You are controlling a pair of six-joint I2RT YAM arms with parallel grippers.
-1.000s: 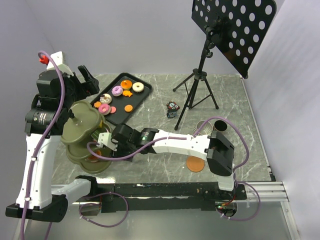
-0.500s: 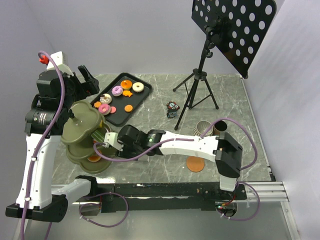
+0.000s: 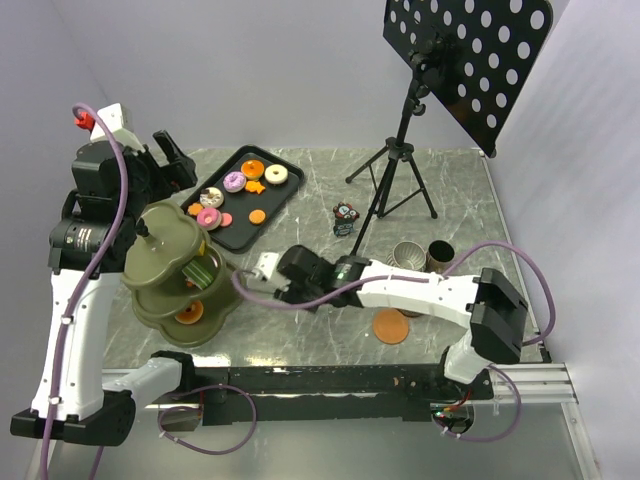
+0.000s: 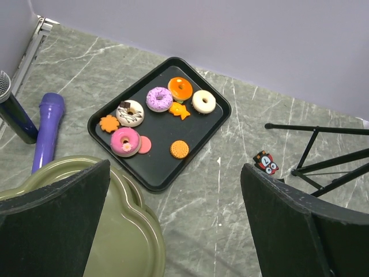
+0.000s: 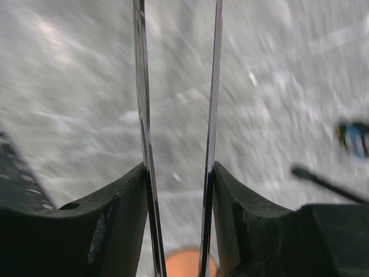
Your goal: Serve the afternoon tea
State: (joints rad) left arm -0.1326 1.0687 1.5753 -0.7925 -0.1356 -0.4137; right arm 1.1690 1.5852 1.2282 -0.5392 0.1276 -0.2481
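Right arm had drawn back from the olive tiered stand (image 3: 165, 250), bringing the right tool (image 3: 263, 268) just off the near corner of the black tray (image 3: 240, 243) on the table. Left tool (image 4: 173, 225) hung spread by the tray's left edge. Donuts (image 3: 234, 181) lay on the tray; a green pastry (image 3: 201, 272) sat on the stand, left of the tray. Right tool pinched the tongs (image 5: 141, 86), apparently aimed stand-ward, so the tray lay to their side.
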